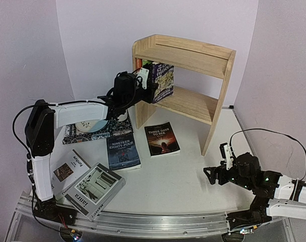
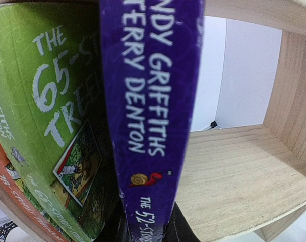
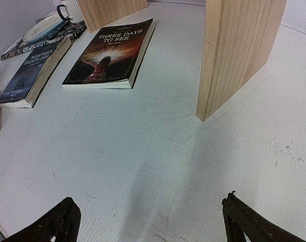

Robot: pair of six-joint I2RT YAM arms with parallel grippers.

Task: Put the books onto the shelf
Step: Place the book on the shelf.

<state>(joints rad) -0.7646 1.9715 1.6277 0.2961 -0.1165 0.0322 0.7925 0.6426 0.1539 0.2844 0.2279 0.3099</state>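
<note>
**Shelf** (image 1: 193,75): light pine, two tiers, upright at the far side of the table (image 1: 193,171).

**Purple Treehouse paperback** (image 2: 153,101): upright in the shelf's lower tier, towards its left end, spine facing out. The left claw (image 1: 145,83) is closed narrowly on the spine. Whether the book's foot rests on the board cannot be told.

**Green Treehouse paperback** (image 2: 57,126): lower tier, just left of the purple one and standing against the orange one.

**Orange Treehouse paperback** (image 2: 6,186): lower tier, outermost, against the shelf's left side panel.

**Three Days to See** (image 1: 162,138): black cover, flat on the table just in front of the shelf.

**Nineteen Eighty-Four** (image 1: 123,151): dark blue, flat, in front of the shelf's left panel, beside the black book.

**Grey book** (image 1: 95,189): flat, well in front of the shelf to the left, near the table's front edge.

**White book** (image 1: 67,171): flat, just left of the grey one, partly under it.

**Right claw** (image 1: 216,174): jaws wide, holding nothing, low over bare table in front of the shelf's right panel.

**Placemat** (image 1: 87,132): patterned, left of the shelf, carrying a plate (image 1: 89,125).
</note>
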